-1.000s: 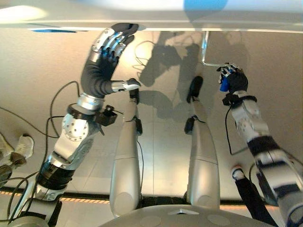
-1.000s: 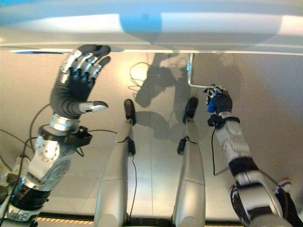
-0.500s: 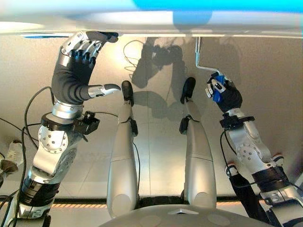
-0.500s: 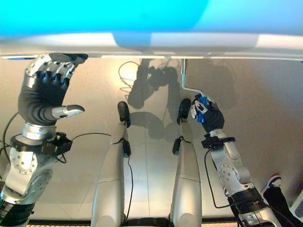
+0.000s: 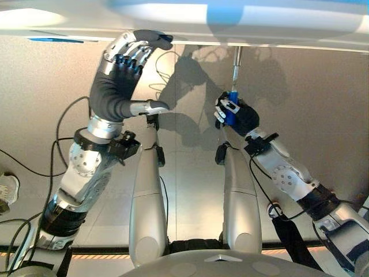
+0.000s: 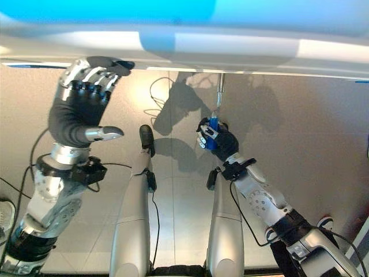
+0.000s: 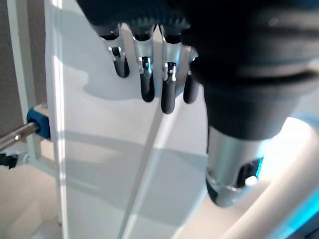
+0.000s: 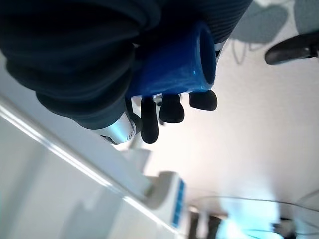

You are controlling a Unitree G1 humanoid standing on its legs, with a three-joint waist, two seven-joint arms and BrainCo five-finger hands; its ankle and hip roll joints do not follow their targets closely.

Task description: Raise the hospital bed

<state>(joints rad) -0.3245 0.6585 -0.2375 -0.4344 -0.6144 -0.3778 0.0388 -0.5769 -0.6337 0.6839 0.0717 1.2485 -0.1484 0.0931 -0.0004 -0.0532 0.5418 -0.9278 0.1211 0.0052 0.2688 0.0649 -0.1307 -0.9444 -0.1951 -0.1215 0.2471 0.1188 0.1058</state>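
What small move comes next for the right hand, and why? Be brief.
Probably carry on turning the crank: the right hand is curled round the blue crank handle, whose metal rod runs up to the bed frame, while the left hand hovers open, clear of the frame's edge.

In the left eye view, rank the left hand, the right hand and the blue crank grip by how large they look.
1. left hand, held in the air, clearly the largest.
2. right hand, curled round the grip; it may only look smaller because it is farther from the camera.
3. blue crank grip, mostly hidden in that hand.
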